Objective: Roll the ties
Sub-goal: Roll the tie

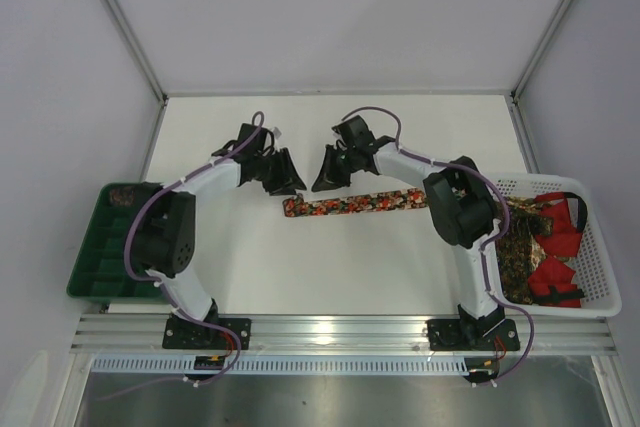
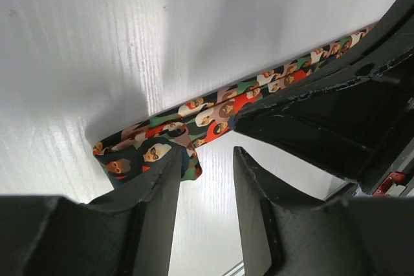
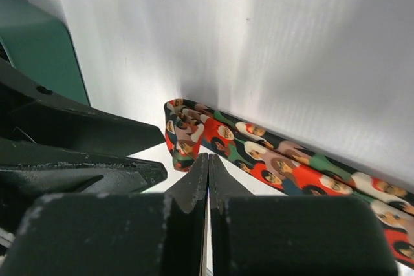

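Table (image 1: 330,267), white; basket (image 1: 603,277) at its right edge, holding further ties (image 1: 522,247); green tray (image 1: 100,257) at its left edge. One tie (image 1: 350,204) lies mid-table, running toward the right edge. My left pincer (image 2: 207,153) stands narrowly parted and empty beside the tie's folded end; my right pincer (image 3: 208,159) is closed, empty.
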